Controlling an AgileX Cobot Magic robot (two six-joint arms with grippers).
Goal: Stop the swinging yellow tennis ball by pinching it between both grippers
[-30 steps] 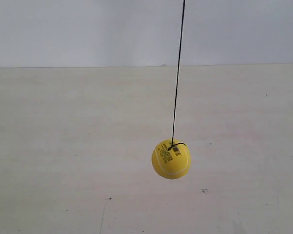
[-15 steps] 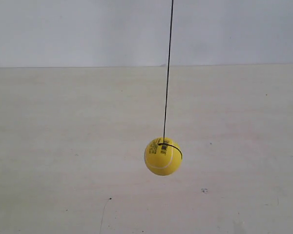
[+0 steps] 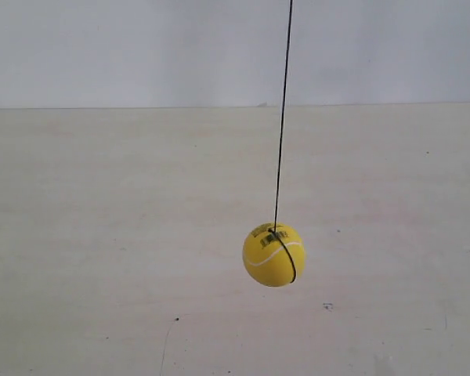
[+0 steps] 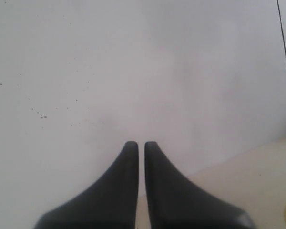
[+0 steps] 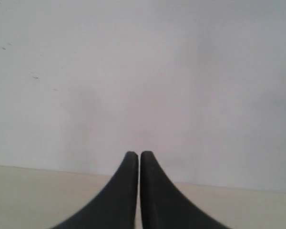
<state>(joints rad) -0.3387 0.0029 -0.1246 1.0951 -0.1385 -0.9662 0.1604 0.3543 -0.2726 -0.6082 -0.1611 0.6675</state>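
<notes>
The yellow tennis ball (image 3: 274,254) hangs on a thin dark string (image 3: 280,117) over a pale table (image 3: 94,251), its black print too small to read. Seen only in wrist views, the left gripper (image 4: 141,144) is clenched and empty, with just a yellow sliver of ball cut off at the picture edge. The right gripper (image 5: 139,155), likewise clenched, faces a white wall (image 5: 143,71).

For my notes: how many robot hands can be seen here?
2. The left hand appears only in the left wrist view, the right hand only in the right wrist view; the exterior view shows none.
</notes>
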